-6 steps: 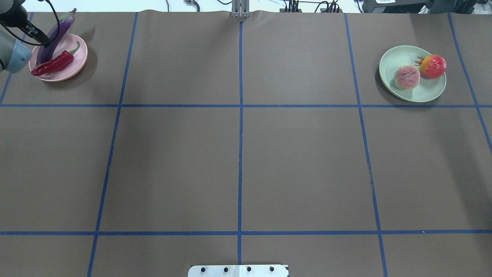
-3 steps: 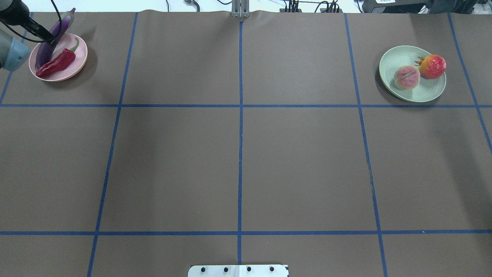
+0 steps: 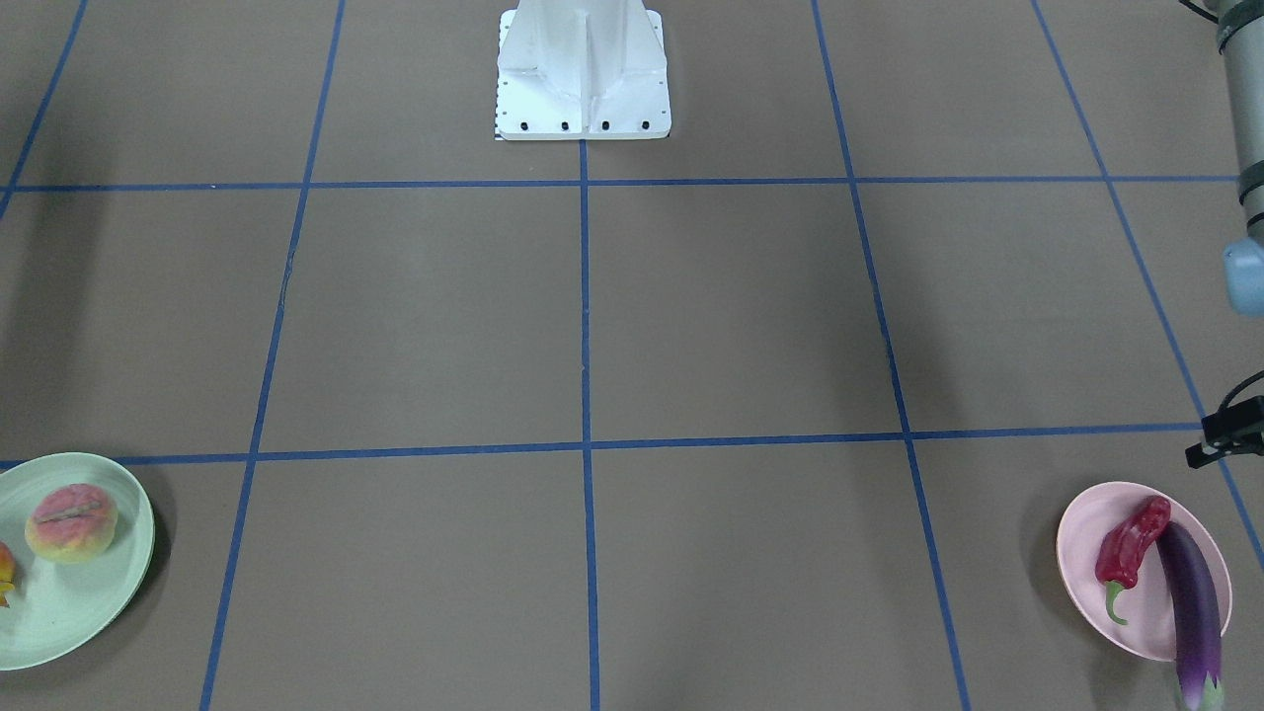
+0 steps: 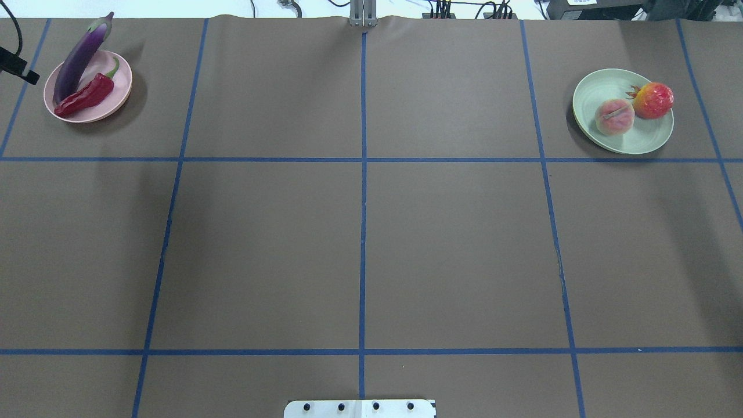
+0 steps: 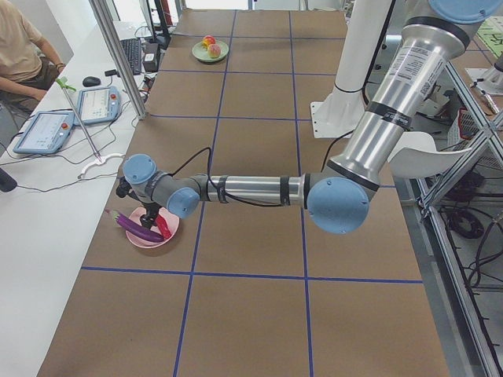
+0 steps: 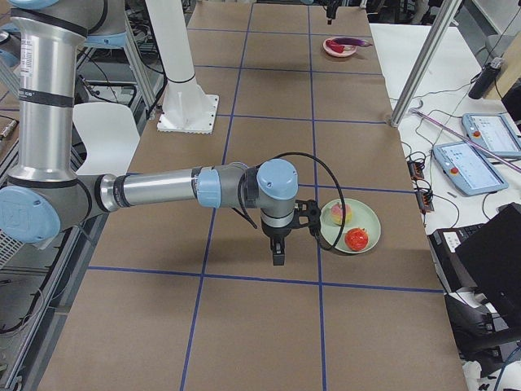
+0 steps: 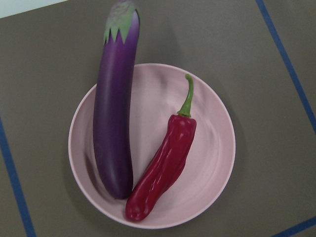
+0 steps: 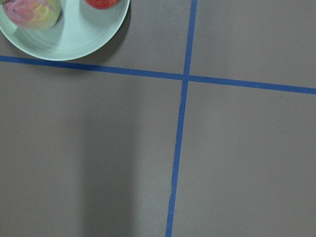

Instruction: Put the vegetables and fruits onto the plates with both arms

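Observation:
The pink plate (image 4: 119, 87) holds the purple eggplant (image 4: 81, 55), whose cap end overhangs the far rim, and the red chili (image 4: 87, 96). Both fill the left wrist view, plate (image 7: 207, 148), eggplant (image 7: 114, 123), chili (image 7: 165, 168). The mint green plate (image 4: 647, 136) holds the peach (image 4: 614, 116) and the pomegranate (image 4: 653, 100) at its rim. My left gripper (image 5: 147, 218) hangs just above the pink plate; I cannot tell if it is open. My right gripper (image 6: 278, 257) points down beside the green plate (image 6: 370, 220); I cannot tell its state.
The brown table cover has blue tape grid lines. The white base block (image 3: 583, 74) stands at the robot's side. A black part of the left wrist (image 4: 17, 65) shows at the overhead view's left edge. An operator and tablets (image 5: 75, 118) are beyond the table.
My left arm has drawn back to the left, off the pink plate and almost out of the overhead view. The eggplant and chili lie free on the plate, shifted slightly.

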`<act>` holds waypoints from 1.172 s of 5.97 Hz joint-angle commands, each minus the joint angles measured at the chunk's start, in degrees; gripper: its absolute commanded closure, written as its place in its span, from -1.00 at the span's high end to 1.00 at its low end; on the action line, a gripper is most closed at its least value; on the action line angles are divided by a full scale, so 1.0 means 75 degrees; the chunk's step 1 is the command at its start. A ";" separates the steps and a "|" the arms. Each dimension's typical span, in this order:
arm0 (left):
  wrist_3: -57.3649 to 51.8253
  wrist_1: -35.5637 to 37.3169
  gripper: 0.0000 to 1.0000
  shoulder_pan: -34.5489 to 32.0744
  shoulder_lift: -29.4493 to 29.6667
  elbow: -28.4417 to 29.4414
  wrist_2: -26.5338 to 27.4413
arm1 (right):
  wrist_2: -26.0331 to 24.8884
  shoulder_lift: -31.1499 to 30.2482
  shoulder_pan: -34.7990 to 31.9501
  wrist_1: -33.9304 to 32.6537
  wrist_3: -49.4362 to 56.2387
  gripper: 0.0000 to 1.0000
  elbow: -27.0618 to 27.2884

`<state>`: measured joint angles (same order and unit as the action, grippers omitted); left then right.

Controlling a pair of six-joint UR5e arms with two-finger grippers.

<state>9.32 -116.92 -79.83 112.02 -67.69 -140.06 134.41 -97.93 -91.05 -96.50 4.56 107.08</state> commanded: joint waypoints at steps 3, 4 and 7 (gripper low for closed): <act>-0.2007 0.1278 1.00 -0.0792 -0.2217 -0.2105 0.0646 | 0.0009 0.0002 0.0000 0.0012 0.0001 1.00 0.0031; -0.2422 0.2220 1.00 -0.1038 -0.2453 -0.2526 0.0733 | 0.0009 0.0002 0.0000 0.0012 0.0013 1.00 0.0019; -0.2824 0.4593 1.00 -0.1613 -0.3426 -0.4060 0.1085 | 0.0009 0.0002 0.0000 0.0012 0.0001 1.00 0.0019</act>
<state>-11.34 -86.52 -90.69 88.46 -94.61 -132.23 134.47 -97.91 -91.06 -96.42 4.63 107.25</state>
